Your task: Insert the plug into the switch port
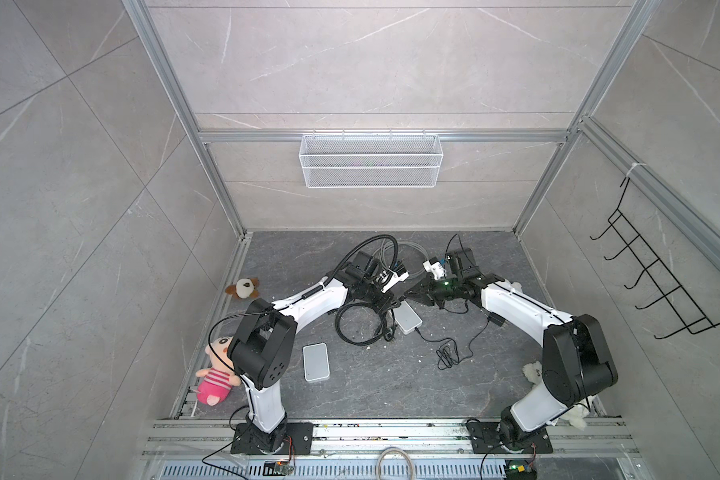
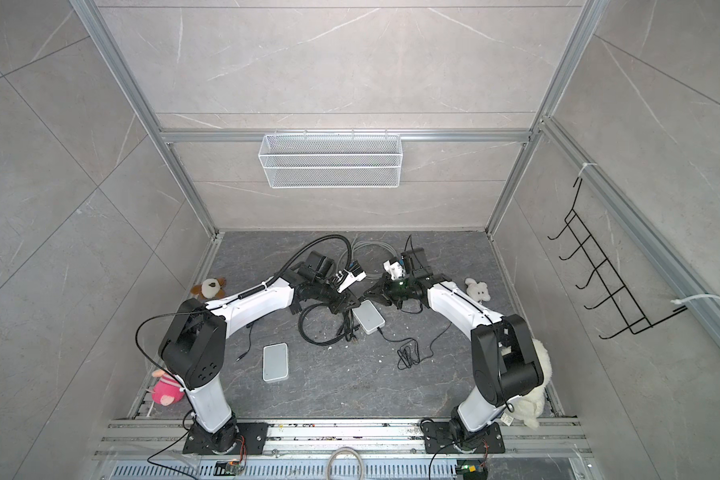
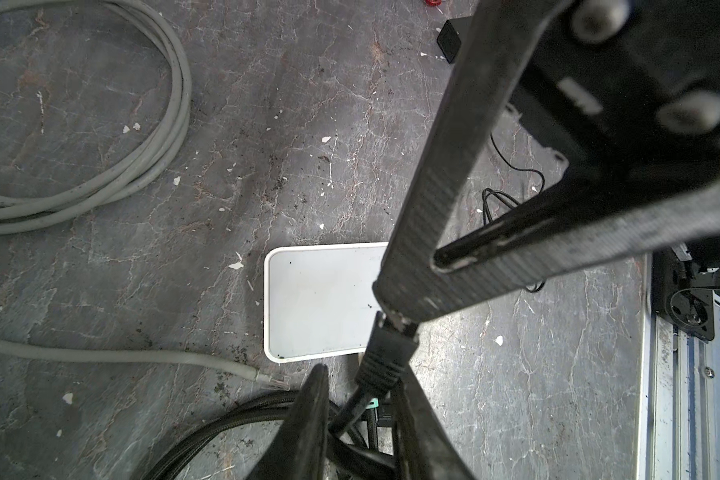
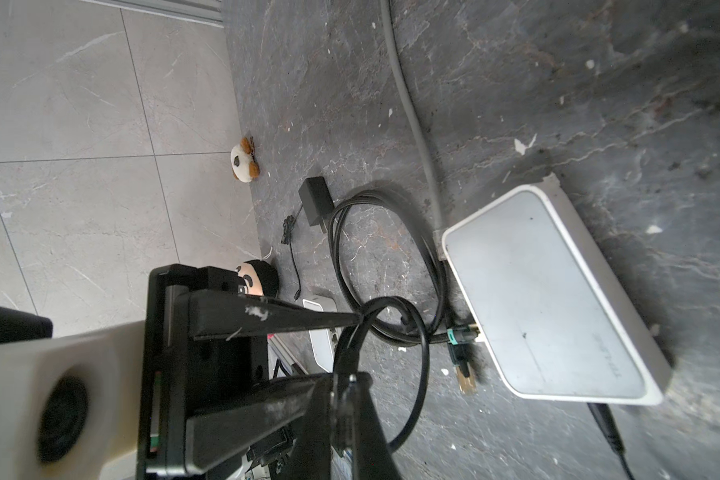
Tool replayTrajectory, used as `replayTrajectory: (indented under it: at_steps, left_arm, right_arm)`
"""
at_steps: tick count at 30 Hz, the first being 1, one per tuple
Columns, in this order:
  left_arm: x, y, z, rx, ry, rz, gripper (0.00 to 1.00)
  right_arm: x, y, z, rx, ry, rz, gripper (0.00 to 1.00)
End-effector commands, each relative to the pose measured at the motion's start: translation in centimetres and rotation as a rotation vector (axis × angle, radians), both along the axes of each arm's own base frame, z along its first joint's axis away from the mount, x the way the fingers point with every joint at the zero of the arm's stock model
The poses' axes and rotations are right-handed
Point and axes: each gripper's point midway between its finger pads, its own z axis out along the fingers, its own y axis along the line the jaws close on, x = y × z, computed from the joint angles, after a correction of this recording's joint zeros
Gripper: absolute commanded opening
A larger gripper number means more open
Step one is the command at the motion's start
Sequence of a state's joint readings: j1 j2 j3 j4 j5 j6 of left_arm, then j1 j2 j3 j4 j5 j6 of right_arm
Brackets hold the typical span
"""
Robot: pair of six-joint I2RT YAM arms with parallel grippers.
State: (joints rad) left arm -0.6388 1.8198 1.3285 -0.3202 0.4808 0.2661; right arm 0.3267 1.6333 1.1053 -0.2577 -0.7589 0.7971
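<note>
Far left in both top views, a brown-and-white plush (image 1: 243, 287) and a pink striped doll (image 1: 216, 376) are parked at the edge of the dark counter (image 1: 371, 395), well apart from everything else. A spare white box (image 1: 316, 361) is laid flat in the lower middle, with nothing touching it. Toward centre, the left claw (image 3: 362, 370) is seen at the bottom of the left wrist view. Its fingers are set either side of the black cable (image 3: 350, 411) just behind the plug (image 3: 385, 353). They're narrowed, but a gap is left on one side, so nothing is clamped there. The plug is held in front of the lower edge of the white switch (image 3: 321, 303) and isn't seated in any port. Its tip is pinched by the right claw (image 3: 395, 318), which enters from the upper right of that view and is closed tight on it. In the right wrist view, a gray cable (image 4: 416, 124) and a teal-tagged plug (image 4: 460, 334) are found lying by the switch's side. Right of centre in the top views, a thin black wire (image 1: 447, 355) is bunched up.
</note>
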Motion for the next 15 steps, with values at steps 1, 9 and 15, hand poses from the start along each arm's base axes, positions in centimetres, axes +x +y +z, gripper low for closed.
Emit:
replayTrajectory:
  at_steps: [1, 9, 15]
  left_arm:
    - [0.2, 0.5, 1.2, -0.024, -0.029, -0.003, 0.22]
    - [-0.6, 0.8, 2.8, -0.003, -0.033, -0.051, 0.06]
    - [-1.7, 2.3, 1.4, 0.109, 0.014, -0.086, 0.05]
  right_arm:
    - [0.1, 0.4, 0.5, 0.038, 0.018, 0.005, 0.0]
    - [0.9, 0.1, 1.1, 0.017, -0.04, -0.003, 0.17]
    - [1.7, -0.7, 2.5, 0.013, -0.133, -0.038, 0.32]
